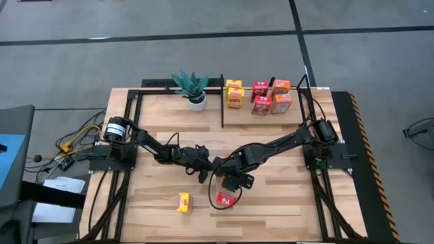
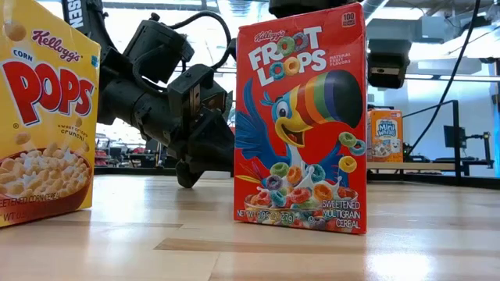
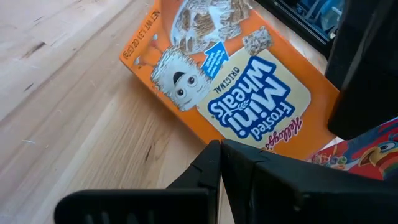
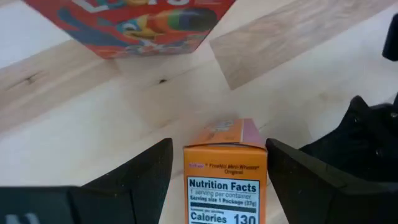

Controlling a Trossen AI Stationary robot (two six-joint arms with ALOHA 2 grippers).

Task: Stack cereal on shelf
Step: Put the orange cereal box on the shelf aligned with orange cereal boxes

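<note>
My right gripper (image 1: 230,181) is low over the table's middle and part open around an orange Frosted Mini-Wheats box (image 4: 225,186), which is hidden under the gripper in the high view. My left gripper (image 1: 202,173) is shut, its tips (image 3: 219,149) right at the box's printed face (image 3: 249,93). A red Froot Loops box (image 2: 301,117) and a yellow Corn Pops box (image 2: 43,117) stand upright near the front edge. Several cereal boxes (image 1: 261,98) stand on the shelf (image 1: 222,102) at the back. My right gripper has the orange box between its two fingers (image 4: 143,180), one at each broad face, with the narrow Nutrition Facts side (image 4: 224,199) toward the wrist. The fingers slant down and lie along the box, whose far end (image 4: 225,132) reaches just past the fingertips. My left gripper's shut tips are at the box's face near one end (image 3: 273,140); I cannot tell whether they touch it.
A potted green plant (image 1: 192,87) stands left of the shelf. Black posts and rails (image 1: 302,85) frame the shelf. The two arms' grippers are close together at mid-table. Bare wood lies left and right of the two front boxes (image 1: 135,200).
</note>
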